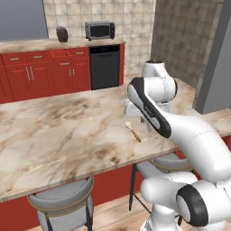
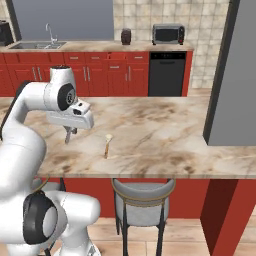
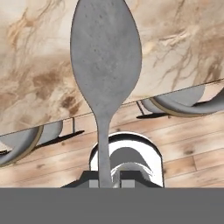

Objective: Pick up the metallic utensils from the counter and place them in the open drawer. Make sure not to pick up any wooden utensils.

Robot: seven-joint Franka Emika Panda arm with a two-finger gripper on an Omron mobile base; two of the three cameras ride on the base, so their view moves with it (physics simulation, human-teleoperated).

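Note:
A grey metal spoon [image 3: 105,57], one of the metallic utensils, is clamped by its handle in my gripper [image 3: 106,181], its bowl pointing away from the hand. In the right base view my gripper [image 2: 69,132] hangs just above the near left part of the beige marbled counter [image 2: 160,135], the spoon [image 2: 67,139] dangling below it. The hand view looks past the counter's edge [image 3: 175,52] to the wooden floor. The wooden spoon [image 2: 107,145] [image 1: 133,131] lies on the counter a short way to the right of my gripper. The open drawer is out of the hand view.
Grey-cushioned stools [image 1: 63,198] [image 2: 142,192] stand under the counter's near edge. Across the room are red cabinets, a black dishwasher [image 1: 104,66], a toaster oven [image 1: 99,30] and a sink [image 2: 37,45]. A tall grey block [image 2: 232,75] stands at the counter's right end.

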